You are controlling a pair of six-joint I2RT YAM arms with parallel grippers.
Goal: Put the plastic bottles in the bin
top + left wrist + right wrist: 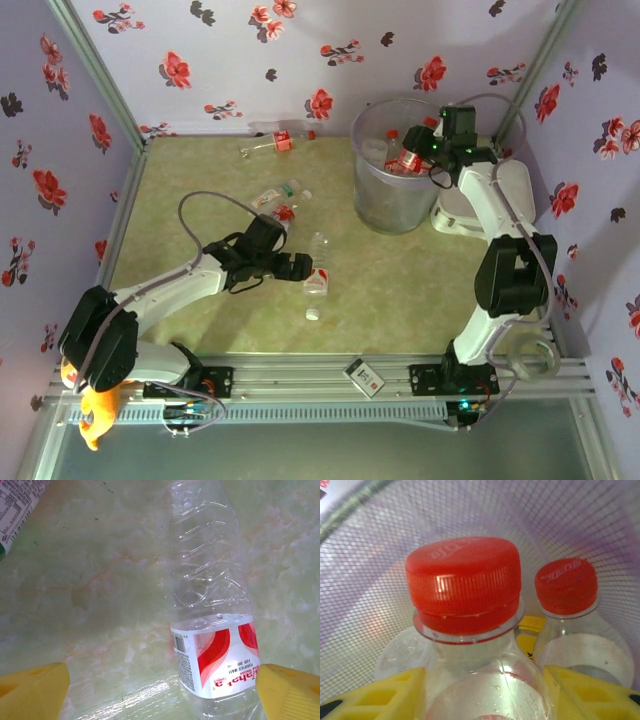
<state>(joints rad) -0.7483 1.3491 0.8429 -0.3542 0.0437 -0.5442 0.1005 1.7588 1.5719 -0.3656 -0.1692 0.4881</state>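
Note:
A clear plastic bottle (319, 250) with a red and white label lies on the green table. My left gripper (303, 267) stands open around its label end. In the left wrist view this bottle (207, 580) sits between the yellow fingertips (35, 692), close to the right one, and the left gripper (162, 697) has wide jaws. My right gripper (418, 152) is shut on a red-capped bottle (465, 580) over the bin (385, 210). Inside the bin wall (570, 515), the right gripper (482, 695) holds it beside another red-capped bottle (567, 587). Three more bottles lie at the back (270, 143) and mid-table (280, 200).
A white cap (313, 313) is on the bottle near the front. A flat white lid-like object (458, 218) sits right of the bin, under the right arm. A small card (365, 375) rests on the front rail. Another bottle's label (17, 505) shows at the left wrist view's top left.

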